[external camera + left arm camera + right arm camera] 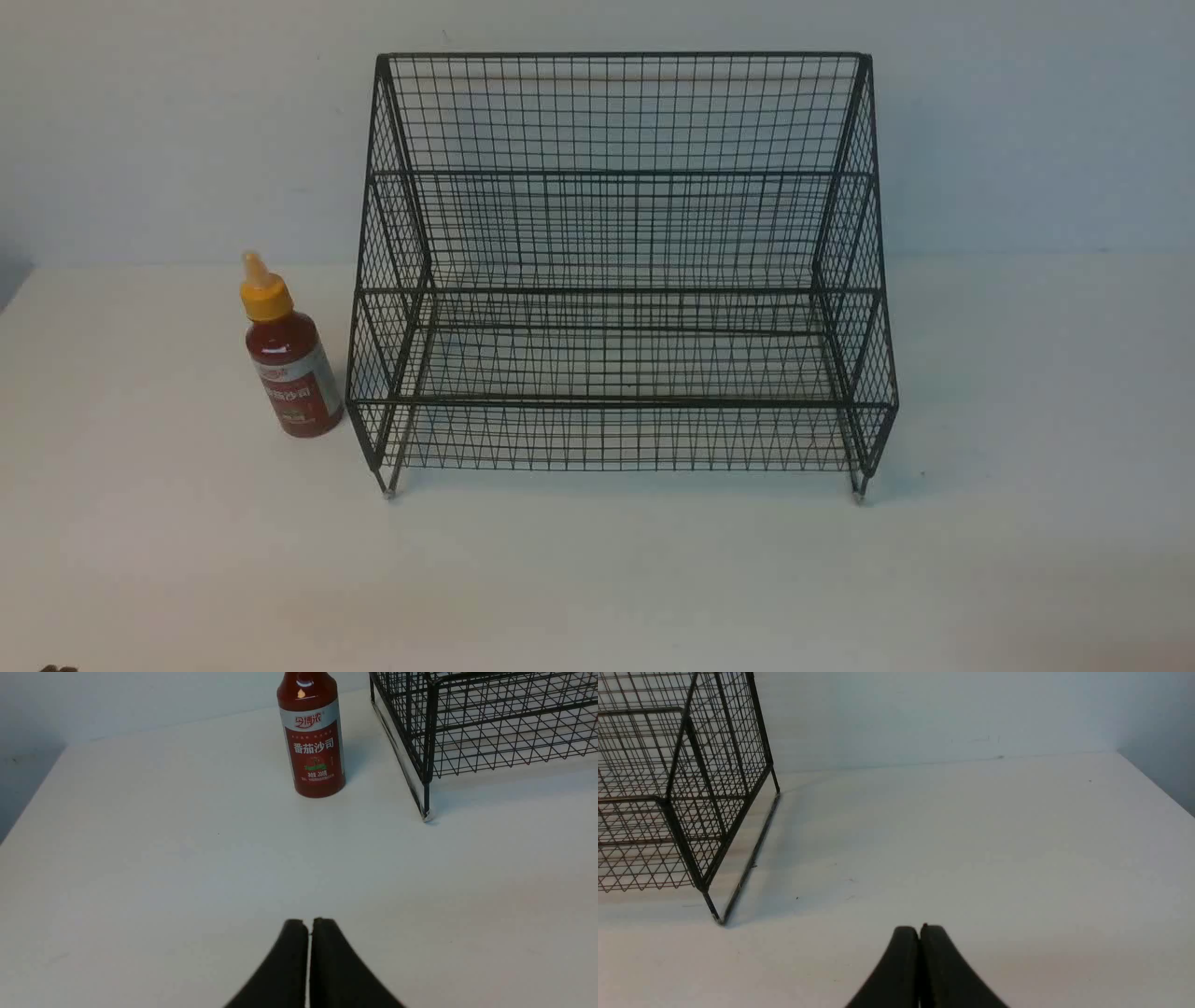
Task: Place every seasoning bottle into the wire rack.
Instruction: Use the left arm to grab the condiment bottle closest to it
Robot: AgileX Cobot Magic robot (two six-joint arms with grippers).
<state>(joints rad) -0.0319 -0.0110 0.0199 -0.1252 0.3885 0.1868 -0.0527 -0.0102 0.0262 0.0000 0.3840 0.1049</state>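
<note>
Currently you have: tomato sauce bottle (289, 369), upright, frame left beside wire rack (616, 233); left gripper (309, 926), right gripper (919, 933) pressed together.

The front view looks forward and slightly downward from the robot's side, across the table (597, 579) to the wall (187, 121). It stands far enough back to frame the whole rack (616, 401) at centre, with the bottle (292, 373) to its left. The left wrist view sits low over the table behind the left gripper (309, 926) and faces the bottle and the rack's left front corner at closer range. The right wrist view sits equally low behind the right gripper (920, 933) and faces the rack's right end and the wall. Each wrist view shares one rack end with the front view. Only the left wrist view shares the bottle.
</note>
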